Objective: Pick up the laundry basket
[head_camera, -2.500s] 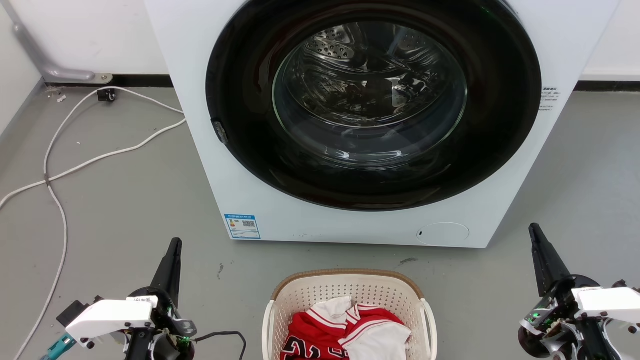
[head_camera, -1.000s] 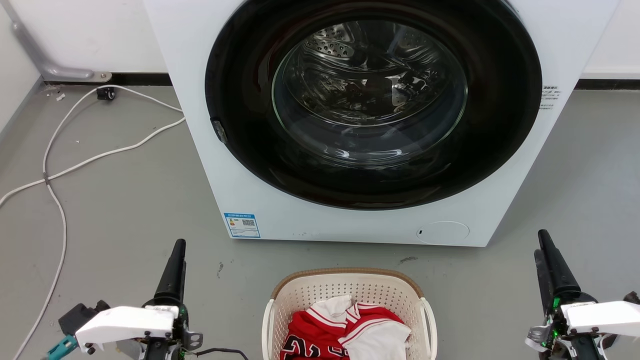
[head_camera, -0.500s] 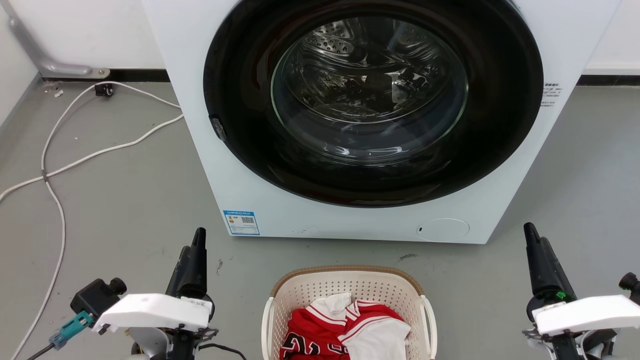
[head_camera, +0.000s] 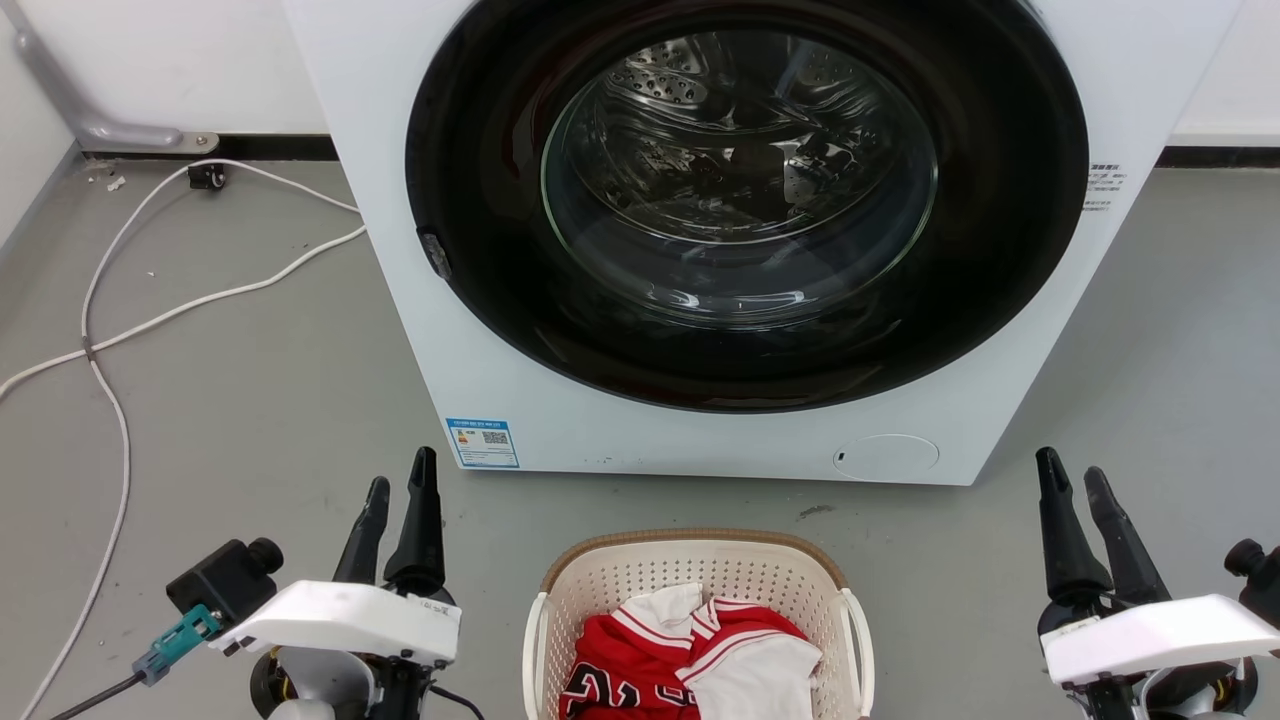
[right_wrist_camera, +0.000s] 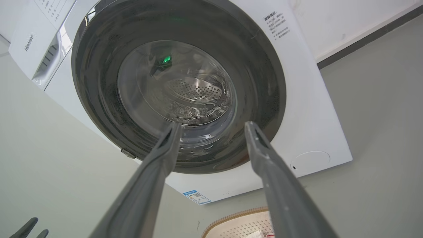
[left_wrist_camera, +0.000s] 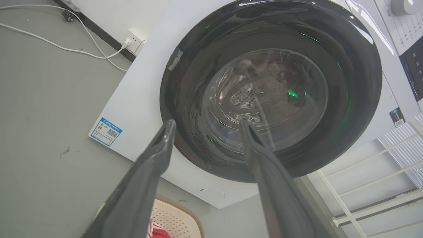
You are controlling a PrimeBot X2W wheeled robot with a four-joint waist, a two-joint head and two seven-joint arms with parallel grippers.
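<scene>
Opening of both grippers was what had changed. Half a second earlier each had shown two dark fingers close together. Now the left gripper (head_camera: pixel 400 470) and the right gripper (head_camera: pixel 1070 465) were each seen with two long fingers parted to a moderate gap, and nothing was held between them. The left gripper had also been brought inward, although the head camera itself had shifted a little.

Between the two arms, the cream-white perforated plastic laundry basket with a brown woven-look rim (head_camera: pixel 690 538) was set on the floor just before the large white front-loading washing machine (head_camera: pixel 520 390). It was cut off by the lower edge of the head view, and a crumpled red and white garment (head_camera: pixel 650 660) lay inside it. Its white side loop handles (head_camera: pixel 858 630) were untouched, and both grippers were well apart from them. A two-handed grasp was judged to be in preparation, with the approach to the handles not yet made.

The smooth grey floor (head_camera: pixel 250 400) was marked by a few dark scuffs. White cables (head_camera: pixel 110 340) trailed across it at the left toward a white wall socket (left_wrist_camera: pixel 134 37). A dark skirting (head_camera: pixel 270 148) ran under the white wall, and a grey pipe (head_camera: pixel 60 110) was fixed in the corner. The machine's round glass door was shut.
</scene>
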